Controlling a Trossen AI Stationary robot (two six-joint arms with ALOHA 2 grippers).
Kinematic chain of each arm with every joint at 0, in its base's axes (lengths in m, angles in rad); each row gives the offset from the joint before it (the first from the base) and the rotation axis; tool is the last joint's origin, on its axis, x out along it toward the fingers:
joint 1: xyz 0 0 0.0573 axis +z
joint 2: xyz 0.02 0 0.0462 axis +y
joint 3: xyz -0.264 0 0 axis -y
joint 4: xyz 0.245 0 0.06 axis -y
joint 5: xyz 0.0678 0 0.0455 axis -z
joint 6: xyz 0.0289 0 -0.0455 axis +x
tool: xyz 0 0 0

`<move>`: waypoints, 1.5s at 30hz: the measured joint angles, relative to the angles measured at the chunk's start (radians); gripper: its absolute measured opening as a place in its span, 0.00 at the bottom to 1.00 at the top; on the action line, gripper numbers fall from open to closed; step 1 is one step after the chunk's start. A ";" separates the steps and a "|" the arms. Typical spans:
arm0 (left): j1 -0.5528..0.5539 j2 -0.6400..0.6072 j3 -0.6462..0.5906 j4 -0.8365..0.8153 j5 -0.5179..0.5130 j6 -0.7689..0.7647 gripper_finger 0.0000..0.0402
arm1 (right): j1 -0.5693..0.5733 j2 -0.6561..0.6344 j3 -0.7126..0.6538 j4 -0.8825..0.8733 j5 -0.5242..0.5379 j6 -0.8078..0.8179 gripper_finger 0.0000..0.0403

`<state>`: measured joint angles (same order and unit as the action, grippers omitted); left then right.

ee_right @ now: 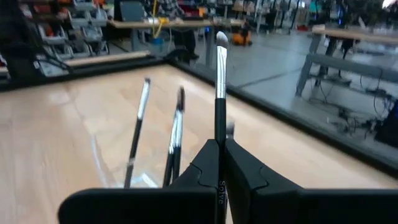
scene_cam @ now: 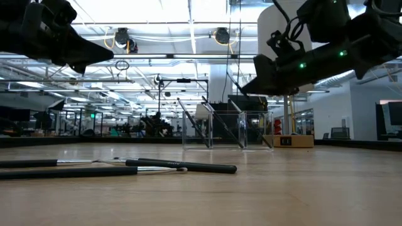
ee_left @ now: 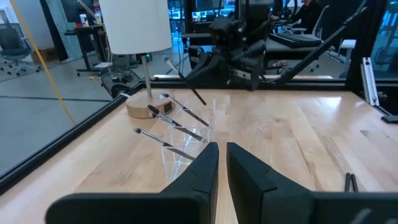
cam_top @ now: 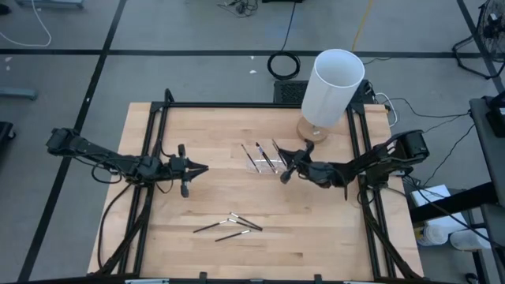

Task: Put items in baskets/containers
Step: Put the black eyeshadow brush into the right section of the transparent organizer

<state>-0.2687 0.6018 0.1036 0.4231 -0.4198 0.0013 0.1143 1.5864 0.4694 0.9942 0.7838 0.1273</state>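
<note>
- Over the tabletop, just beside the clear tray: right gripper, fingers clenched on a single brush, shaft pinched between them and bristle tip standing out ahead.
- Judged step: carrying this brush to the tray for release among the others.
- To do it well: bring the handle end over the tray's open top, line the shaft up with the brushes already leaning there, lower until the handle end sits inside the walls, only then part the fingers.
- Worth avoiding: knocking the light tray sideways, or striking the white cylinder on its wooden base just behind.
- Inside the tray: several brushes leaning slanted against its walls, seen clearly from the left wrist view.
- Nearer the front edge, well apart from both grippers: a few loose brushes lying flat and crossing one another, not yet collected.
- Over the left part of the tabletop: left gripper, pointing toward the tray, fingers nearly together with a narrow gap and nothing between them, waiting.
- Likely next need after release: one of the loose brushes, closer to the left gripper than to the right.
</note>
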 joint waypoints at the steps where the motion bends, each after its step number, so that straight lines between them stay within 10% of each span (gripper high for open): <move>1: 0.000 0.000 0.000 0.001 0.000 0.000 0.10 | 0.000 0.000 0.000 -0.023 0.002 0.026 0.00; 25: 0.000 0.000 0.000 0.001 -0.034 0.003 0.10 | 0.013 0.000 0.000 -0.096 0.073 0.134 0.00; 45: 0.000 0.000 0.000 0.001 -0.034 0.003 0.10 | 0.084 0.234 0.003 0.236 0.204 0.046 0.00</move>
<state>-0.2687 0.6018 0.1036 0.4241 -0.4541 0.0040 0.1983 1.8202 0.4721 1.2304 0.9880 0.1733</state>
